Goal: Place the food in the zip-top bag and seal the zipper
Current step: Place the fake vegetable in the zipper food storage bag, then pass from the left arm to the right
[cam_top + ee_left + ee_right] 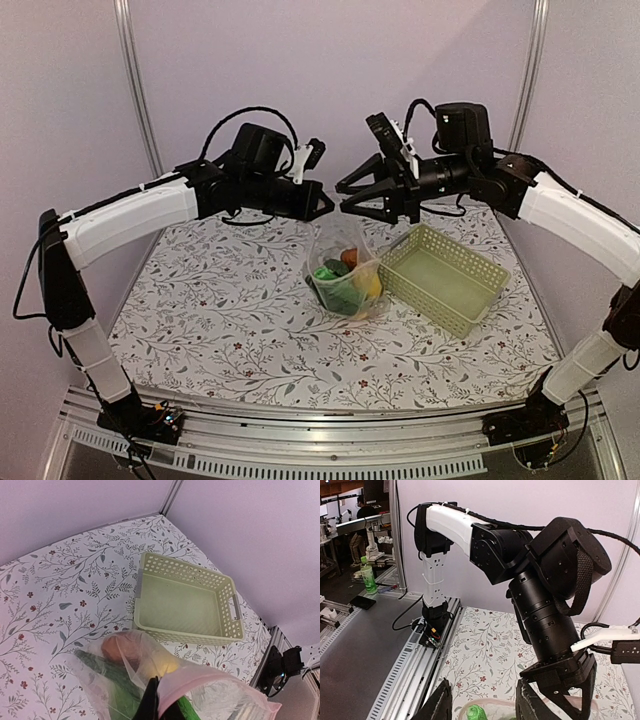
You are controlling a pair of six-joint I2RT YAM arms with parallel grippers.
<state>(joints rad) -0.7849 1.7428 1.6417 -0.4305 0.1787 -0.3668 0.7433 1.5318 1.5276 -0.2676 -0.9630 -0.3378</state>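
Note:
The clear zip-top bag (347,268) hangs over the middle of the table with the food inside. In the left wrist view I see through the bag (130,660) a reddish-brown round piece (117,647), a yellow fruit (167,665) and the dark green cucumber (105,672). My left gripper (318,207) is shut on the pink zipper strip (200,682) at the bag's mouth and holds it up. My right gripper (350,200) is open just right of it, above the mouth. In the right wrist view a green leafy piece (475,712) shows between its fingers (440,702).
The pale green lattice basket (445,275) stands empty right of the bag, close beside it; it also shows in the left wrist view (185,602). The floral tablecloth (220,300) covers the table. The purple back wall is close behind both grippers.

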